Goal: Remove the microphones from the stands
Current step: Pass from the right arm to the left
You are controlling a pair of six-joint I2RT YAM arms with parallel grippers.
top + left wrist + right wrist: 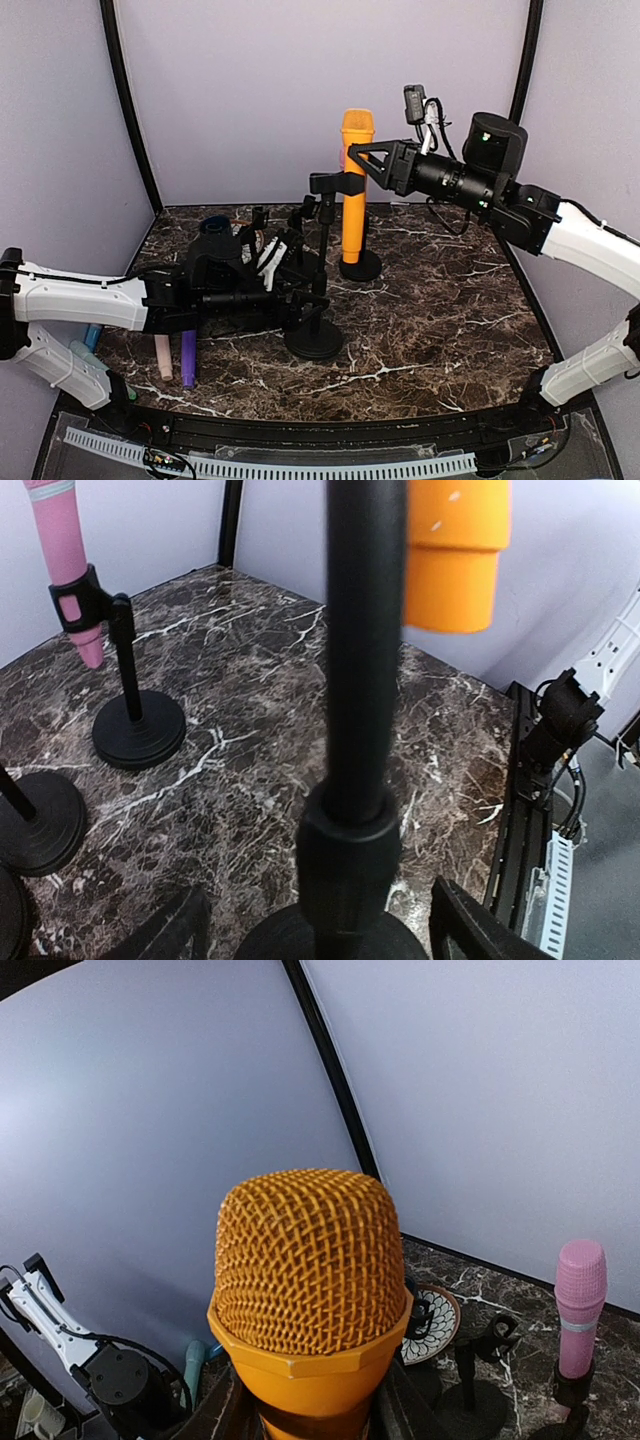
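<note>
Right end effector grips orange microphone; wrist view shows left end effector open astride stand pole.

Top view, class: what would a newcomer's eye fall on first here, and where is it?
The bright orange mic stands out first, upright mid-table towards the back wall, gripped just below its head by the right claw. Next comes the black stand in front of it, with the open left claw straddling its pole low down.
</note>
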